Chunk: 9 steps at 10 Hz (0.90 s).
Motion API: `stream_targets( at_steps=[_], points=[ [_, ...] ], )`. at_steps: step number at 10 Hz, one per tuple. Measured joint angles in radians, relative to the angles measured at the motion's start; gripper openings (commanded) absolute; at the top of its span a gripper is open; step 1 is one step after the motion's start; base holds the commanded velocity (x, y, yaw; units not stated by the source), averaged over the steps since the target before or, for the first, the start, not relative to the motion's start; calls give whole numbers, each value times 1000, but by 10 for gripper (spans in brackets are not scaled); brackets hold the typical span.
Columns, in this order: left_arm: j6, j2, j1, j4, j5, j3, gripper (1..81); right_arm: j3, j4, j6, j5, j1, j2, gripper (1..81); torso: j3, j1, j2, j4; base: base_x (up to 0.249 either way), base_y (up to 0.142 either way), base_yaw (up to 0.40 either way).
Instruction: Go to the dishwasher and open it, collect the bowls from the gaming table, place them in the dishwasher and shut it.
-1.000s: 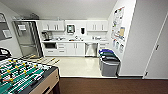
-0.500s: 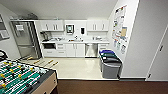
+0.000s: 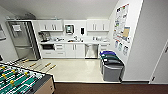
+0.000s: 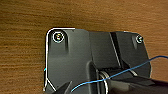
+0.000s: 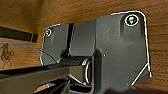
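The dishwasher (image 3: pixel 91 50) is a grey steel front, shut, set under the counter at the far wall of the kitchenette, between white cabinets. It stands well ahead of me, across a pale floor (image 3: pixel 75 70). The bowls and the white-topped gaming table are out of view. In the left wrist view my arm's dark plate (image 4: pixel 72 57) hangs over brown wood-grain floor (image 4: pixel 25 20). The right wrist view has the same plate (image 5: pixel 107 47) over the same floor, and I cannot make out either gripper's state.
A green-field foosball table (image 3: pixel 17 80) with rods fills the near left corner. Several bins (image 3: pixel 112 66) stand against the right wall under posters. A steel fridge (image 3: pixel 22 40) is at far left. A door (image 3: pixel 161 67) is at near right. Pale floor lies between table and bins.
The whole head picture has shifted a little, so the camera has moved slightly. Nothing in the kitchenette has moved.
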Motion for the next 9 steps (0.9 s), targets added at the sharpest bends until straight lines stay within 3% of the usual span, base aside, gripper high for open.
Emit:
stream_targets(
  at_steps=[9],
  points=[
    [1,2,5,0,1,-1,811,-23,-1,0,1,0,11,811,0,0,0,0,228,0,0]
  ],
)
